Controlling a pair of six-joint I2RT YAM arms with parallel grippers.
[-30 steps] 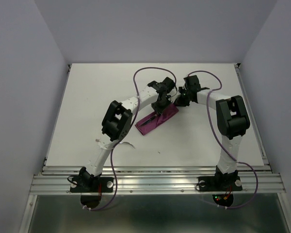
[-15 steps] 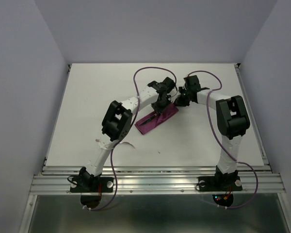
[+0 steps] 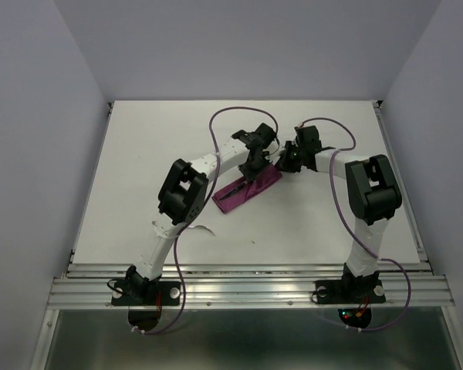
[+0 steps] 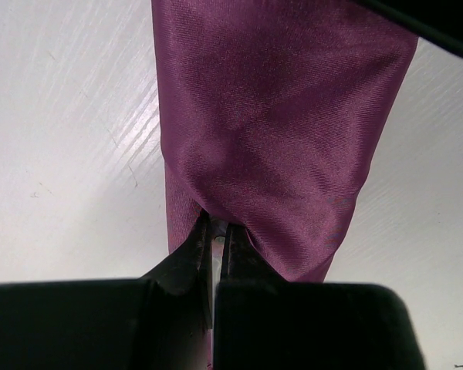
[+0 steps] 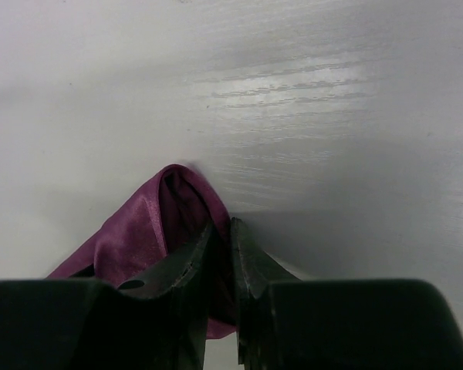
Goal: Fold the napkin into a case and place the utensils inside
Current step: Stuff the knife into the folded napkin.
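The napkin [image 3: 251,187], burgundy-purple cloth, lies folded into a narrow case mid-table, running from near left to far right. My left gripper [image 3: 252,173] is over its middle. In the left wrist view the left gripper [image 4: 216,225] is shut on a thin pale sliver, a utensil, that runs under the cloth [image 4: 278,116]; the rest of the utensil is hidden. My right gripper [image 3: 282,163] is at the case's far right end. In the right wrist view the right gripper [image 5: 221,225] pinches the cloth's edge [image 5: 131,223], which arches up into an open mouth. The second utensil lies on the table, partly hidden by the left forearm.
The white table [image 3: 139,169] is walled by pale panels on the left, back and right. The second utensil lies near the left arm's forearm. A metal rail [image 3: 247,271] runs along the near edge.
Both arms have shifted slightly, the left elbow leftward and the right elbow rightward. The case has stayed in nearly the same place, and both grippers have stayed shut.
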